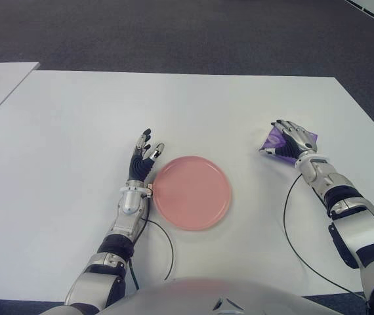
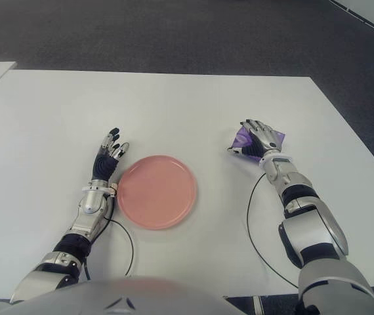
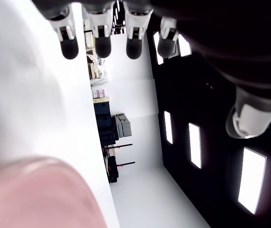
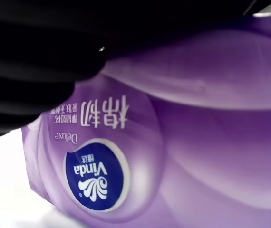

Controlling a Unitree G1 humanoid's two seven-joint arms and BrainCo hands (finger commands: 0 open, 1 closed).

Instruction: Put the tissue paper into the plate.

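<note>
White counter with a pink plate lying flat near its front-centre, nothing on it. Tissue pack, purple wrapper, lies on the counter well to the right of the plate and apart from it. Right hand lies over the pack from above, palm down, fingers draped across its top and reaching toward its far edge; purple shows on both sides of the hand. Right wrist view: the wrapper fills the frame, with a blue oval "Vinda" logo and "Deluxe" print, and the dark hand lies against its upper face. Pack appears to sit on the counter, though the contact line under it is not clearly visible; whether the fingers are actually clamped on it or only laid on top cannot be told. Left hand shows just beside the plate's left rim, fingers straight, slightly spread, pointing away from the robot, holding nothing; left wrist view confirms four fingertips extended with nothing between them. A second white counter's corner is at far left.
</note>
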